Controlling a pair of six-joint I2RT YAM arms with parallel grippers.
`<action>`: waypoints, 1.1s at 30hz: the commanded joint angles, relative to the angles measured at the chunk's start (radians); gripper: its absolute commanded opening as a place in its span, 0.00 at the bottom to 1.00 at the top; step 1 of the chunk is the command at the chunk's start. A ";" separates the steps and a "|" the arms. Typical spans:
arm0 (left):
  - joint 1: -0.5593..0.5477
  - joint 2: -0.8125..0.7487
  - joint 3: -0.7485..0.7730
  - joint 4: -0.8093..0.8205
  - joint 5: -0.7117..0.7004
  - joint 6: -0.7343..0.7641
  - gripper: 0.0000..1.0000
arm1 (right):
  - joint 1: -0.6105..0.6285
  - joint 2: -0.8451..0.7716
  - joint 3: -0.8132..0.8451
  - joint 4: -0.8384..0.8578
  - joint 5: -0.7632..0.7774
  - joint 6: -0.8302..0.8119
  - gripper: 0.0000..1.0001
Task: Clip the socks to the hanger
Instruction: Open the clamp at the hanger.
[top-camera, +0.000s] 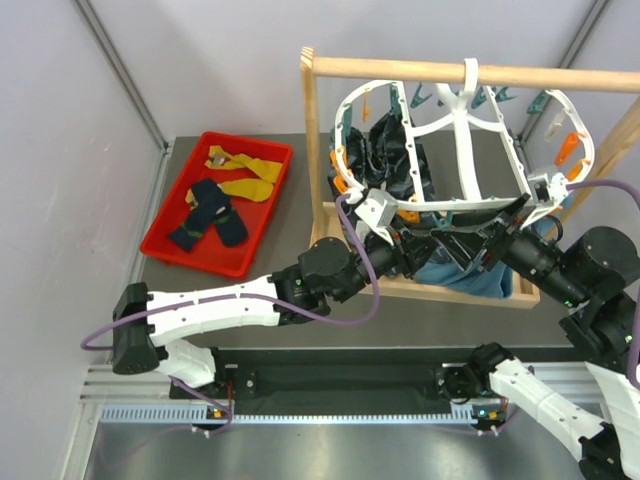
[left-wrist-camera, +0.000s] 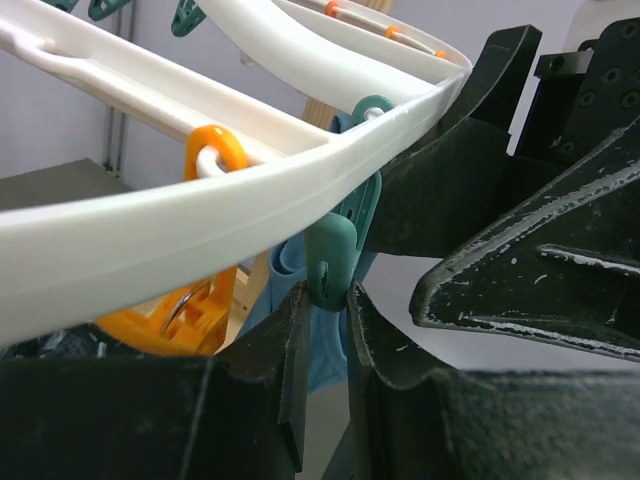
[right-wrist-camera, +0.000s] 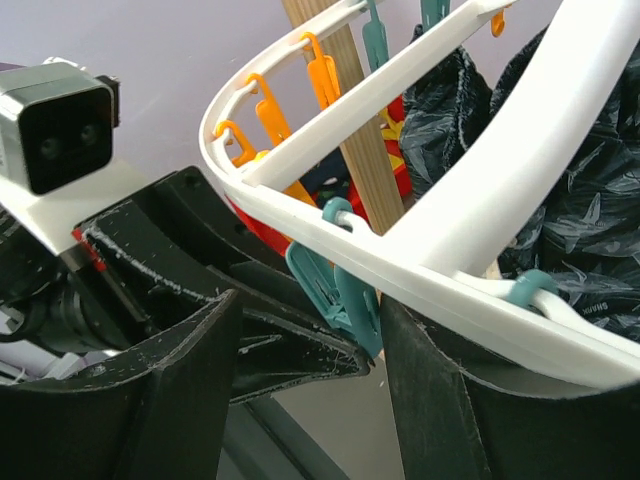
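Nearest the left wrist lens, the left gripper (left-wrist-camera: 327, 300) presents its two dark fingers close together, leaving only a narrow gap. The lower end of a teal peg (left-wrist-camera: 338, 245) sits in that gap; whether the fingers press on it cannot be told. The peg hangs from the near rim of the hanger (left-wrist-camera: 200, 205), just beside an orange peg (left-wrist-camera: 195, 310).

Left arm (top-camera: 215, 300): reaches from its base at the near left, high above the table (top-camera: 420, 322), toward the right and far side. It ends under the hanger's near rim.

Right arm (top-camera: 560, 265): folded at the near right, with the forearm pointing left toward the hanger's near-right rim. The right gripper (right-wrist-camera: 310, 310) stands roughly half open. Its fingers flank the rim and a teal peg hanging from it without closing on either. A finger of the left gripper lies between them too.

Hanger: hooked on the wooden rod (top-camera: 400, 68) at the far right of the table, tilted. A dark patterned cloth (top-camera: 388, 150) hangs behind it and a teal-blue cloth (top-camera: 450, 270) below.

Socks: the navy socks (top-camera: 208, 215) and yellow socks (top-camera: 245, 175) lie in the red tray (top-camera: 190, 263) at the far left, well apart from the hanger and both grippers.
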 joint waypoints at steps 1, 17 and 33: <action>-0.029 -0.030 0.057 -0.061 -0.078 0.041 0.00 | 0.002 0.027 0.033 0.051 0.019 0.011 0.57; -0.147 0.065 0.191 -0.179 -0.304 0.248 0.00 | 0.002 0.048 0.038 0.062 0.104 0.077 0.53; -0.164 0.085 0.212 -0.204 -0.345 0.273 0.00 | 0.003 0.065 0.061 -0.006 0.185 0.111 0.25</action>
